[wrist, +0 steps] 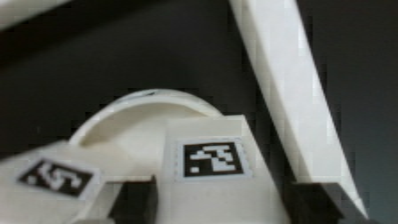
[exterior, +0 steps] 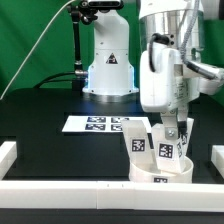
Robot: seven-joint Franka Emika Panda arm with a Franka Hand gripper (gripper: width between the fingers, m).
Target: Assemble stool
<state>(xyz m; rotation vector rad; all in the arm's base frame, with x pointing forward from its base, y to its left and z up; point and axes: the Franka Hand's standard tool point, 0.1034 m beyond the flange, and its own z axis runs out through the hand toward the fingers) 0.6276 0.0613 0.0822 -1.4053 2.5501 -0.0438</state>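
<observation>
I judge I am fitting a leg [exterior: 166, 150] into the seat [exterior: 158, 170], which lies near the front rail [exterior: 70, 187], with another leg [exterior: 137, 141] already standing on it just beside mine. My gripper [exterior: 170, 131] sits down over the leg's top, and my jaws are partly open, gripping it. Next I must seat the leg squarely; there are no containers here.

Exterior view: faces arm base across table, mid-range. Wrist view: close, looking down. Shared: seat [exterior: 160, 165] [wrist: 143, 125].
</observation>
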